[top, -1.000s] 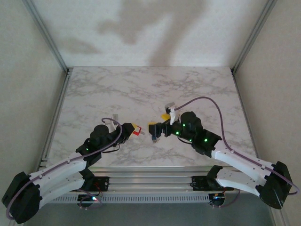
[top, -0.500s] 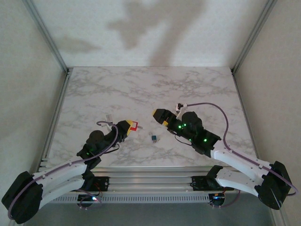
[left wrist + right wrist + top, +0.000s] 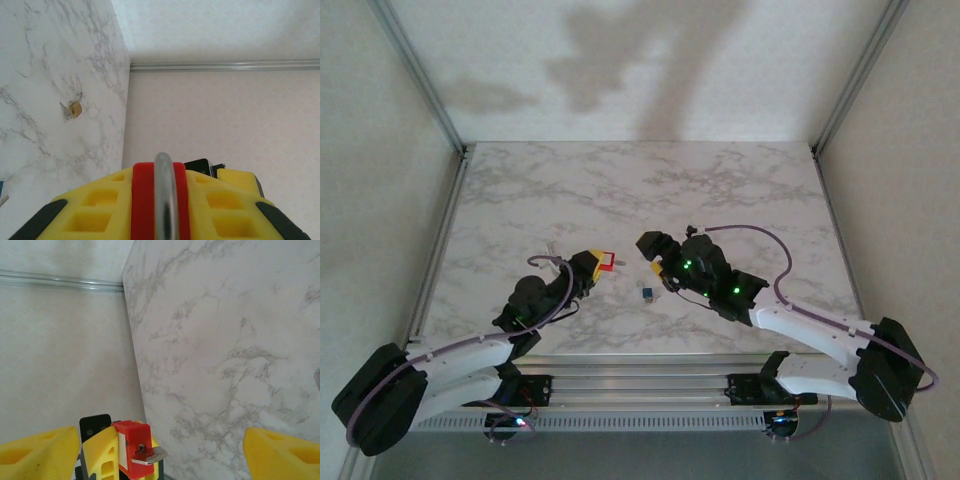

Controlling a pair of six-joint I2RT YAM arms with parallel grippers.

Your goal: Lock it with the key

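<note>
Above the near half of the desk, left of its centre line, the two arms met nose to nose.

Left gripper: pressed together on the padlock, a red body held clear of the marble, with the metal shackle running up between the yellow pads. The likely hazard was that the hold was on the sides only. A turning force at the keyhole could have rolled the body in the soft pads, so the cylinder would not turn.

Right gripper: just beside the padlock and facing it, with its fingers spread wide and pinching nothing. Closing off-centre could have shoved the padlock sideways instead of catching the key.

Key: a small silvery blade that appeared to sit in the keyhole on the face turned toward the right gripper, lying tilted rather than square. A glancing finger could have levered it out and dropped it onto the desk. A grip taken too far out could have bent it or slipped during the twist.

Small dark-blue object: lay on the desk below the gap between the grippers, toward the near edge, and was too small to identify. A low pass could have swept it away.
</note>
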